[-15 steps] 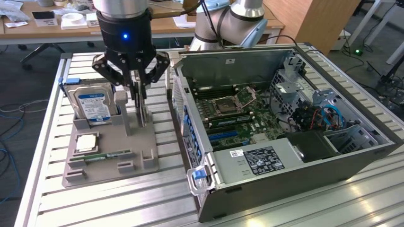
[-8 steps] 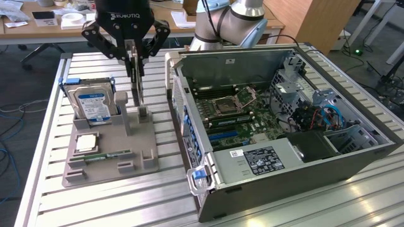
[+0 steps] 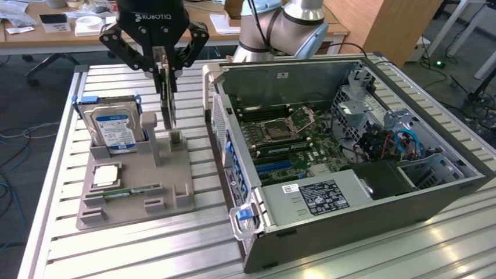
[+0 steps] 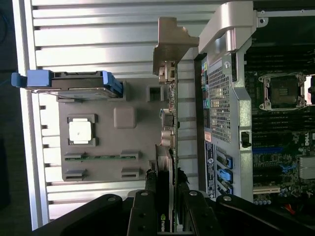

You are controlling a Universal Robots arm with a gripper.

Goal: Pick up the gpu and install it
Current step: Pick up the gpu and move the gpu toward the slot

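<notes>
Exterior view: hand (image 3: 167, 68) grips gpu (image 3: 167, 102) between hard drive (image 3: 115, 125) and computer case (image 3: 349, 226).

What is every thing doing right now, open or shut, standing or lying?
gripper: shut on the gpu
gpu: standing on edge, held
hard drive: upright in the gray holder
memory stick: standing on edge in the holder
computer case: side open, inside showing

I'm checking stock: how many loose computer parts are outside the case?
4. A hard drive stands in the grey holder; a processor chip and a memory stick sit on it; the graphics card is upright in the pincer, over the holder. None seems hidden.
</notes>
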